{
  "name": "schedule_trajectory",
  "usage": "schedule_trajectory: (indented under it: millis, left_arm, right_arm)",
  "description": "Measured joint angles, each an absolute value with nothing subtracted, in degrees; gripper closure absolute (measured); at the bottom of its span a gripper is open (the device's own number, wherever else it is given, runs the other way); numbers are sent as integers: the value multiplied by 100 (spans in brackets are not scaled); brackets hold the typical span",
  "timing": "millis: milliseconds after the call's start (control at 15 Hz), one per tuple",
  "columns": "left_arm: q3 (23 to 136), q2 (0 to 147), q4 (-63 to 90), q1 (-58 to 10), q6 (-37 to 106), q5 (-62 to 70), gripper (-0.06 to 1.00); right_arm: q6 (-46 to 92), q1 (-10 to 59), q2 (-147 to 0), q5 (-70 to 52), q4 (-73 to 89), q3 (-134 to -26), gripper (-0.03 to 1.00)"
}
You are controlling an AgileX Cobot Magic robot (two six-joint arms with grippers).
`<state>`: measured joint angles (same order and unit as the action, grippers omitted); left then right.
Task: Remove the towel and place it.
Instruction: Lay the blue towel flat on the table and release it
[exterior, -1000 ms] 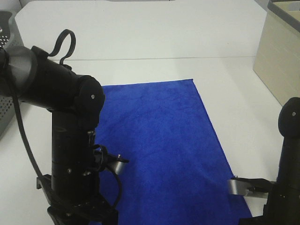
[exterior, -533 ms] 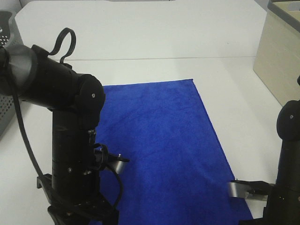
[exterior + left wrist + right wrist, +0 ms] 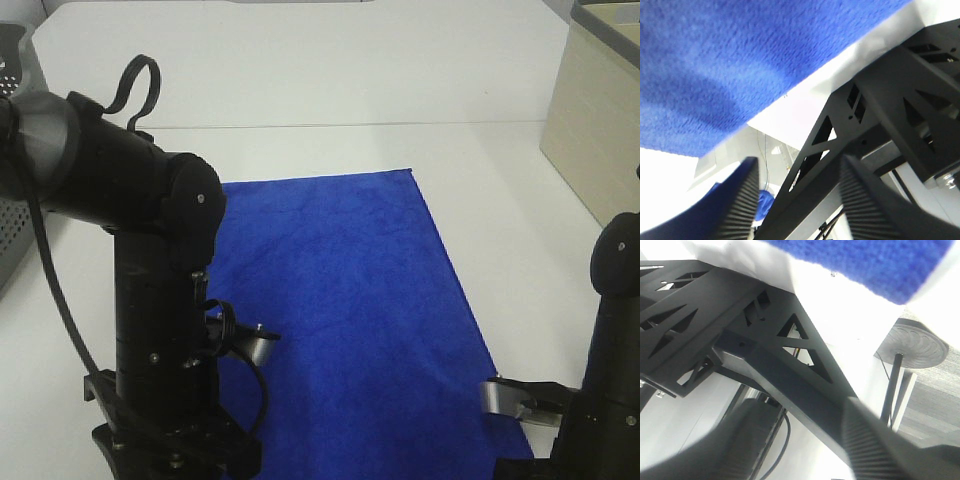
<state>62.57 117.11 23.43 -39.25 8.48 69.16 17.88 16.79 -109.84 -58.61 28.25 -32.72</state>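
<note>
The royal-blue towel (image 3: 340,300) lies spread flat on the white table (image 3: 300,80), reaching from mid-table to the near edge. The left arm (image 3: 150,300) stands over the towel's near left part and the right arm (image 3: 610,380) stands beside its near right corner. The left gripper (image 3: 800,160) is open and empty, with the towel's hem (image 3: 715,65) just beyond its fingertips. The right gripper (image 3: 800,405) is open and empty, with the towel's corner (image 3: 880,265) ahead of it. Neither gripper shows in the high view.
A grey perforated basket (image 3: 12,230) stands at the far left edge. A beige box (image 3: 600,130) stands at the back right. Black frame struts (image 3: 880,115) under the table's front edge fill both wrist views (image 3: 765,340).
Both arms have moved slightly. The towel has not moved.
</note>
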Motion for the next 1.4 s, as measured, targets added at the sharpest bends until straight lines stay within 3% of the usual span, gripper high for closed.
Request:
schedule_trajectory:
  millis: [200,667,1133,1400]
  left_arm:
    - [6457,11711,2412,-3925,751,6933,40]
    - [7477,11333,1994,-3724,269,6950,40]
    - [8864,11270,1656,-1914,155,6956,40]
    - [9356,11270,1564,-1129,361,6790,40]
  right_arm:
    - [1788,1679,-10984,-5982,2836,-3277,32]
    - [1335,1679,-10073,-6875,2406,-5013,31]
    - [521,1604,-10290,-6956,1387,-8125,33]
    - [693,877,-11390,-6961,2063,-9746,34]
